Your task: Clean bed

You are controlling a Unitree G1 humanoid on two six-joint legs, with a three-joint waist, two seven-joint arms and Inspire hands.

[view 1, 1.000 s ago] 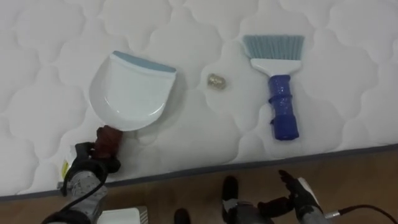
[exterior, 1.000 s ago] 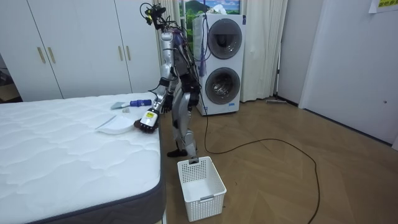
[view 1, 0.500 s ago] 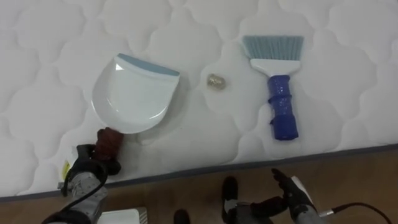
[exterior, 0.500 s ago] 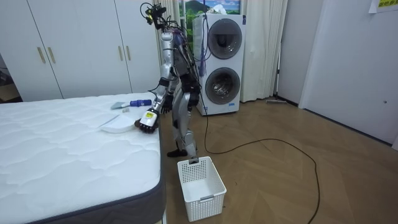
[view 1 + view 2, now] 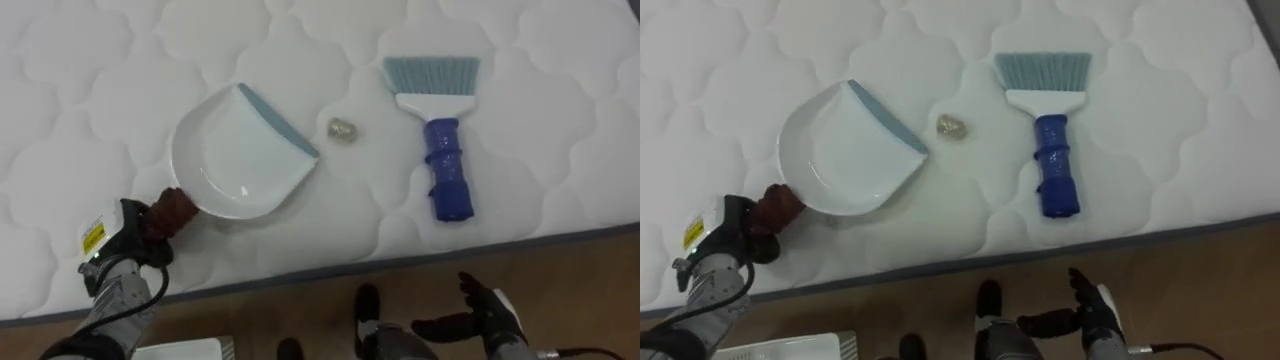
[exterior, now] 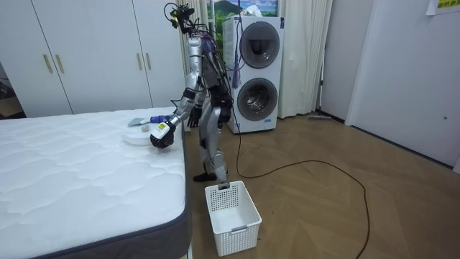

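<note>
White quilted mattress (image 5: pixel 80 90) lies in front of me, and I stand at its side edge on the wooden floor (image 6: pixel 323 208). My left hand (image 5: pixel 122 243) has its fingers curled tight round the dark brown handle (image 5: pixel 172 207) of a white plastic dustpan with a grey-blue lip (image 5: pixel 240 160). The pan is over the mattress near its edge, with its lip turned toward a small crumpled yellowish scrap (image 5: pixel 342 129). That scrap lies on the mattress just beside the lip, with a small gap between them. Whether the pan rests on the quilting or hangs just above it I cannot tell. Past the scrap, toward my right, a hand brush with a blue handle and pale blue-grey bristles (image 5: pixel 447 175) lies flat on the mattress, bristles pointing away from me. My right hand (image 5: pixel 490 318) hangs below the mattress edge, over the floor, fingers loosely spread and holding nothing. In the room view a white slatted plastic basket (image 6: pixel 232 210) stands on the floor by my feet.
</note>
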